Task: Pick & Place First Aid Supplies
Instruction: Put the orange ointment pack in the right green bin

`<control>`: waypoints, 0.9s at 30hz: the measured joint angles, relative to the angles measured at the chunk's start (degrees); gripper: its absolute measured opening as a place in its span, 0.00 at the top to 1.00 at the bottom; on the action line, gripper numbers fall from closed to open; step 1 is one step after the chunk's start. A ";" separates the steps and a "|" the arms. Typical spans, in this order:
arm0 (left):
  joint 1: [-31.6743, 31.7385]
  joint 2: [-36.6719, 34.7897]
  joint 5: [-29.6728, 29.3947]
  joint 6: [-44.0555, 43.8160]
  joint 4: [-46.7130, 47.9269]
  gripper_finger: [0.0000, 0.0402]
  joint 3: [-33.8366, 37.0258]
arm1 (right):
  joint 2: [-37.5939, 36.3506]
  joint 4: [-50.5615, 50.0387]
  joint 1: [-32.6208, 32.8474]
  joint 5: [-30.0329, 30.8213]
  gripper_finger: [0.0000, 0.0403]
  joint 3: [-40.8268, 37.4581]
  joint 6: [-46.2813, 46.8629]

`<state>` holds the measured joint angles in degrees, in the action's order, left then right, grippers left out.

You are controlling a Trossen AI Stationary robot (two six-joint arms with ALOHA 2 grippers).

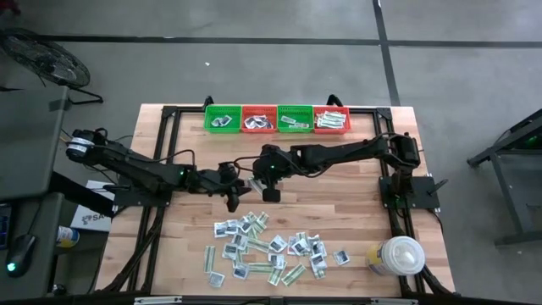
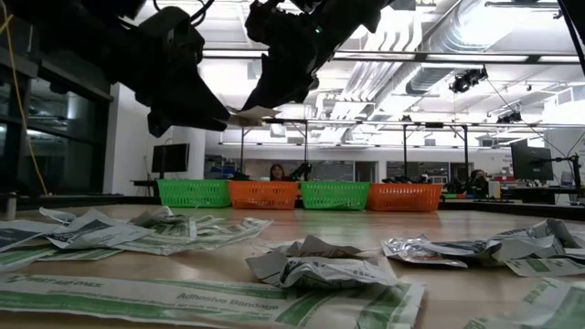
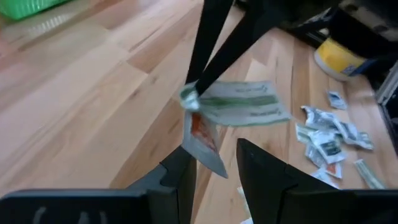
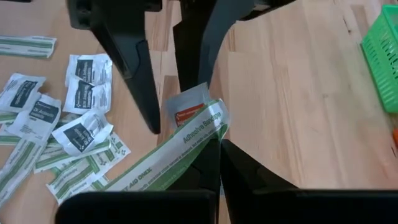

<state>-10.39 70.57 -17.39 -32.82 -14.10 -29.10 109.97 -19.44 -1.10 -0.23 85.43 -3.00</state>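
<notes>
Hanging pinched in right gripper (image 4: 214,149): bandage strip (image 4: 180,152).

Two matte black articulated arms of chunky jointed segments, with black cables trailing along the links. The left arm (image 1: 135,169) has a pale grey cylindrical base joint; the right arm (image 1: 339,154) rises from a black base plate. Each end effector carries two slim, tapered black fingers (image 4: 134,68).

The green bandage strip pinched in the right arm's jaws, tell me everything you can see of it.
The bandage strip is a narrow, flat, papery wrapper, white edged in pale green, printed "Adhesive Bandage". The right gripper is shut on one end, holding it above the wooden table. A small white packet with an orange mark lies against it.
</notes>
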 joint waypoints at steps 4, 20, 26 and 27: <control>0.02 0.00 -0.04 0.06 0.13 0.74 0.02 | 0.00 -0.15 0.00 -0.30 1.00 0.00 0.00; -0.11 0.00 0.36 0.20 0.69 1.00 0.02 | 0.04 -1.27 0.00 -1.74 1.00 0.00 0.46; -0.11 -0.01 1.37 0.17 2.28 1.00 0.02 | 0.07 -2.22 0.02 -2.27 0.94 0.00 1.97; -0.11 -0.01 1.42 0.10 3.12 1.00 0.02 | 0.07 -2.43 0.02 -2.27 0.93 0.00 1.97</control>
<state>-10.50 70.56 -15.97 -32.72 -10.97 -29.08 110.04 -21.88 -1.08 -2.50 85.43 -1.04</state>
